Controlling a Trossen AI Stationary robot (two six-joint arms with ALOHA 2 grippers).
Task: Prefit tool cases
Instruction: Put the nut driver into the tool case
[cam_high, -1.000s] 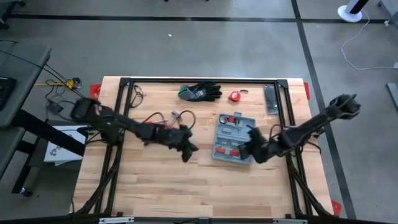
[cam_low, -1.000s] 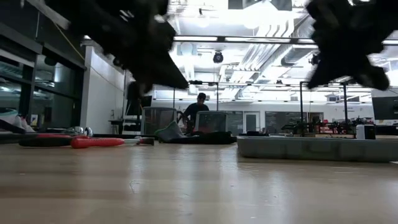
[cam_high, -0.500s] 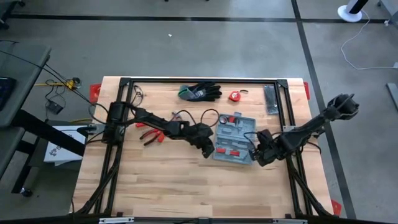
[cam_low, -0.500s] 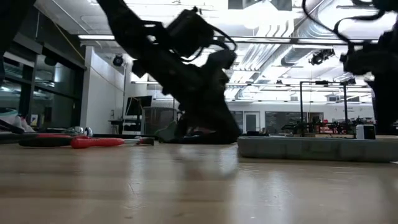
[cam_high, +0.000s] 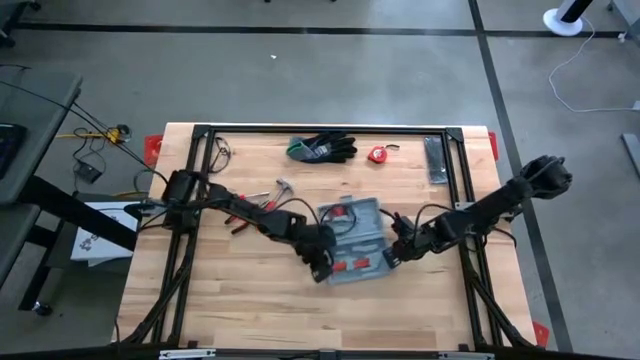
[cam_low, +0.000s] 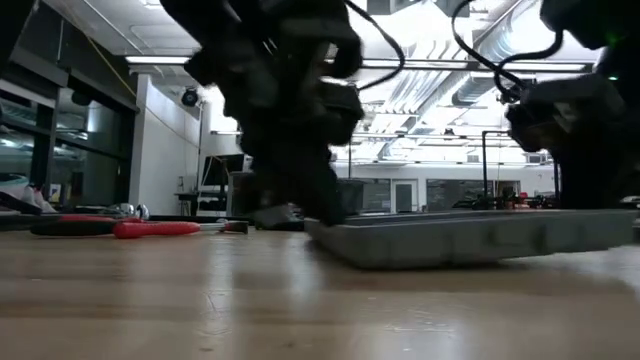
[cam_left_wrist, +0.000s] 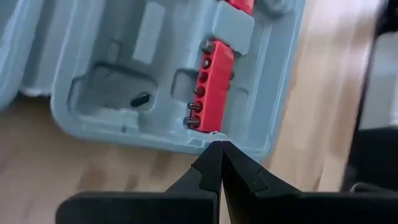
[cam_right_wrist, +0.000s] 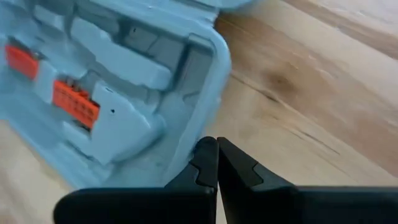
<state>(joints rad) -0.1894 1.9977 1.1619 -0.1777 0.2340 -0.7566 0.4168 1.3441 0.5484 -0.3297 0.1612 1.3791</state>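
The grey-blue tool case (cam_high: 355, 243) lies open on the wooden table, skewed, its moulded recesses and red bit holders facing up. My left gripper (cam_high: 320, 270) is shut at the case's near-left edge, and its tips show in the left wrist view (cam_left_wrist: 219, 144). My right gripper (cam_high: 392, 255) is shut at the case's right edge, by a rounded corner (cam_right_wrist: 217, 142). In the low view the case (cam_low: 470, 238) stands between both dark hands. My left gripper sets its shut fingertips against the outer edge of the case's rim (cam_left_wrist: 193, 138), beside the red bit holder, slanting down from the table's left. The case lies on the table. My right gripper sets its shut fingertips against the case's outer wall (cam_right_wrist: 194, 130) just below a rounded corner, slanting down from the table's right.
Black-and-green gloves (cam_high: 322, 148), a red tape measure (cam_high: 377, 154) and a dark flat bar (cam_high: 435, 160) lie along the far edge. Red-handled pliers (cam_high: 240, 215) and a hammer (cam_high: 281, 188) lie left of the case. A black frame borders the table.
My left gripper has swung toward the table's right, then toward the near edge, sinking to the case's near-left edge. My right gripper has sunk. The case has slid toward the near-left and turned about on the table.
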